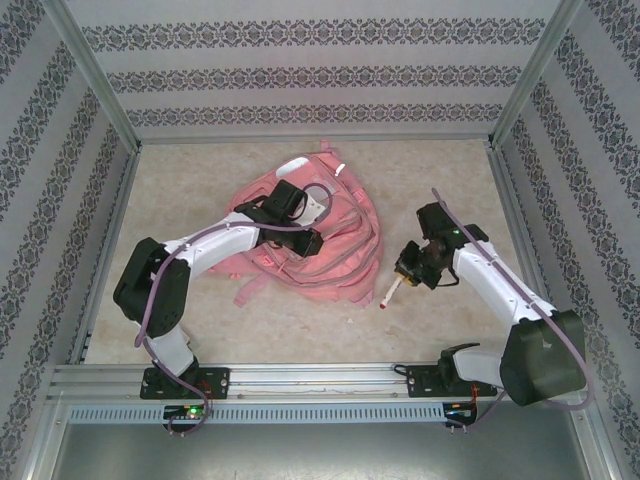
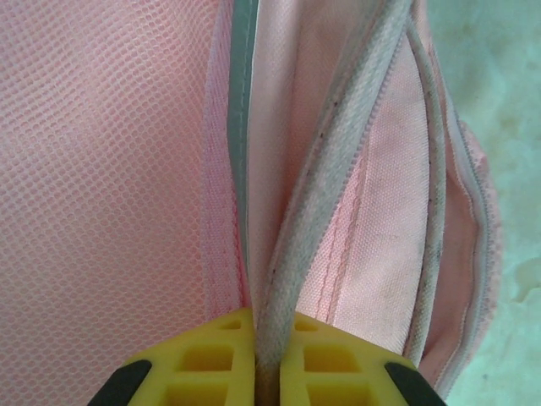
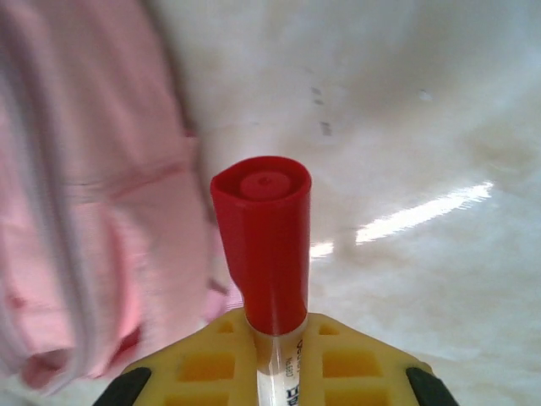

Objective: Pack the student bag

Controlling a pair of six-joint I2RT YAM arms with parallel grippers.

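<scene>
Direction is what counts: the student bag [image 1: 340, 250] lies crumpled on the counter [image 1: 200, 180] left of centre, so it sits to the left of the right gripper [image 1: 407, 268]. That gripper is clamped on a marker [image 1: 392, 288] with a red cap [image 3: 262, 237]. The marker's long axis slants down toward the counter, cap leading. It is aimed at bare surface just beside the bag's right-hand edge, not into any pocket. The left gripper [image 1: 308, 243] rests on top of the bag, its fingers [image 2: 211, 347] pinched shut on a pale piped seam [image 2: 338, 144] with pink mesh [image 2: 101, 169] to one side. Whether that pinch holds a pocket open I cannot tell. In my judgement the right arm, the one carrying the marker, needs to swing it left toward the seam the left fingers hold.
</scene>
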